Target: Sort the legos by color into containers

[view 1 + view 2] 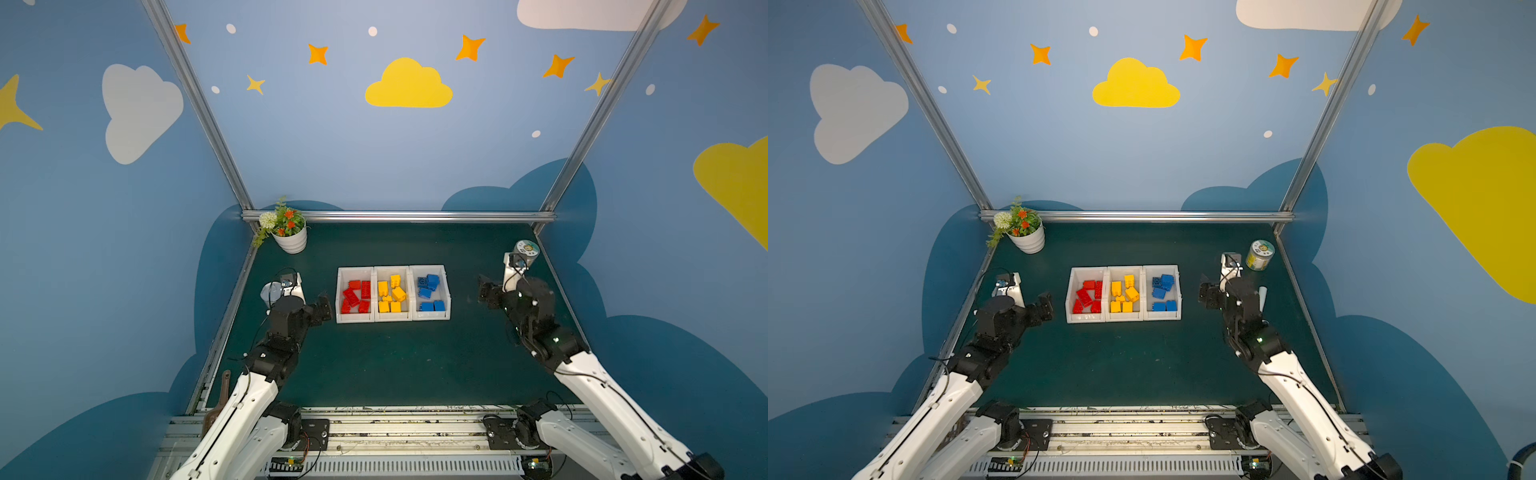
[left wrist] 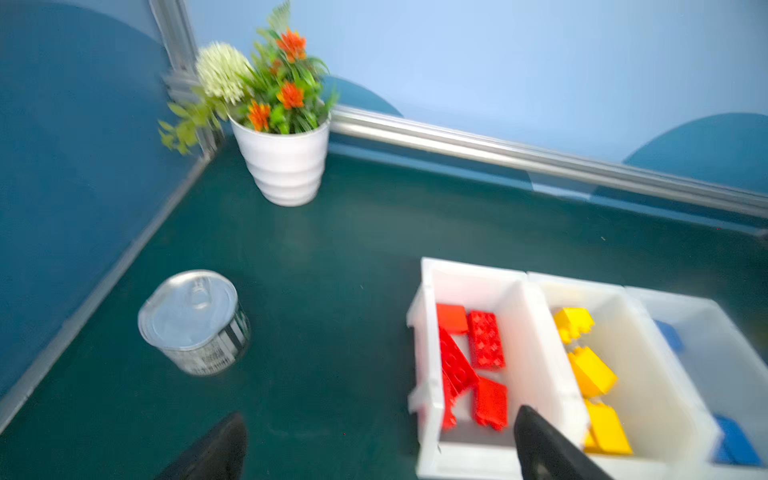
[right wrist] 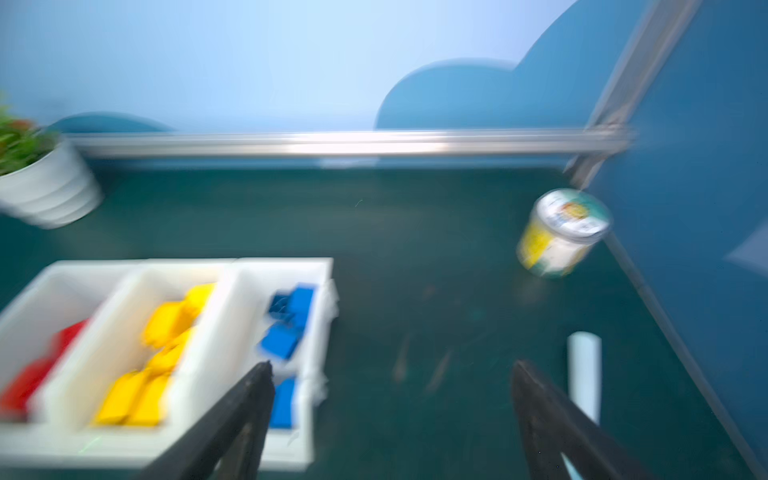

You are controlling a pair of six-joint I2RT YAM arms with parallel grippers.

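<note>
Three colours of brick sat already parted inside the white bins (image 1: 392,318), which stood touching side by side at the middle of the table (image 1: 395,365): the red legos (image 1: 356,296) in the bin nearest the left arm, the yellow legos (image 1: 391,294) in the middle one, the blue legos (image 1: 430,291) in the bin nearest the right arm. No loose brick showed on the green surface in any view, so the sorting looked finished and the step in hand read as the close of the task. The left gripper (image 1: 327,306) hung just beside the outer wall of the red-filled bin, jaws spread wide with nothing between them; the right gripper (image 1: 483,291) stood apart from the blue-filled bin, likewise spread and empty. The next move, as I judged it, called for little: a check for any stray brick hidden behind an arm, then drawing both arms clear without nudging the bin walls. Further out were a flower pot (image 1: 291,241) in the far corner, a tin can (image 2: 195,322) with a pull-tab lid near the left arm, a labelled jar (image 1: 1259,254) by the far wall on the right arm's side and a white tube (image 3: 584,374) beside that arm. The can's side bore barcode-like stripes and small print, the jar a yellow and green label, but both were too blurred to read, and no brand could be made out.
</note>
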